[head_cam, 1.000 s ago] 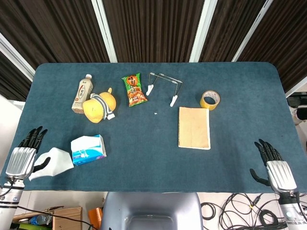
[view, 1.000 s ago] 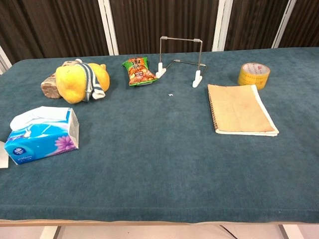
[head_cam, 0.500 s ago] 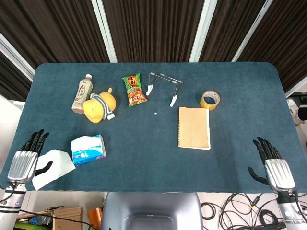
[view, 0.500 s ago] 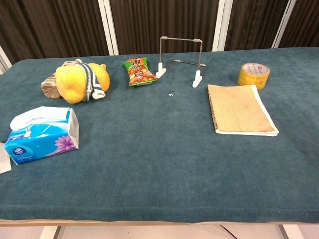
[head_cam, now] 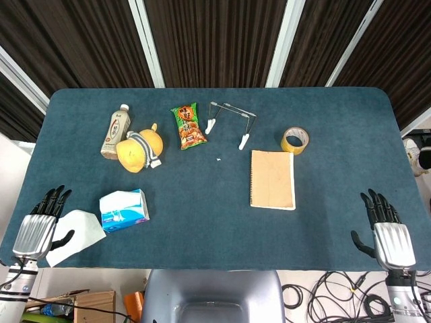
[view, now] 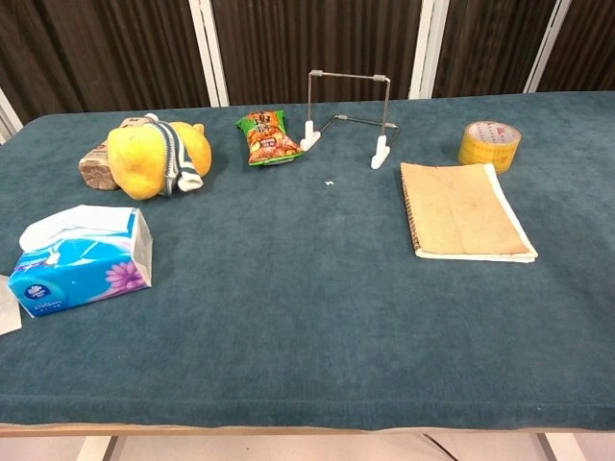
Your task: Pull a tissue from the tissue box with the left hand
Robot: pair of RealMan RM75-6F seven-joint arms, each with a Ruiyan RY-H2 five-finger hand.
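The blue and white tissue box (head_cam: 124, 210) lies on the teal table near its front left, with white tissue showing at its top (view: 82, 259). A pulled white tissue (head_cam: 79, 227) lies flat on the table just left of the box; only its corner (view: 5, 317) shows in the chest view. My left hand (head_cam: 37, 230) is at the tissue's left edge with its fingers stretched out and its thumb over the sheet. At the table's front right corner, my right hand (head_cam: 388, 237) is open and holds nothing. Neither hand shows in the chest view.
A bottle (head_cam: 115, 131), a yellow plush toy (head_cam: 139, 149), a snack packet (head_cam: 188, 126) and a wire stand (head_cam: 230, 122) sit along the back. A tape roll (head_cam: 295, 140) and a tan notebook (head_cam: 273, 179) are at the right.
The tissue, already flat on the table a second ago, still lies there. My left hand has drawn back slightly toward the front edge.
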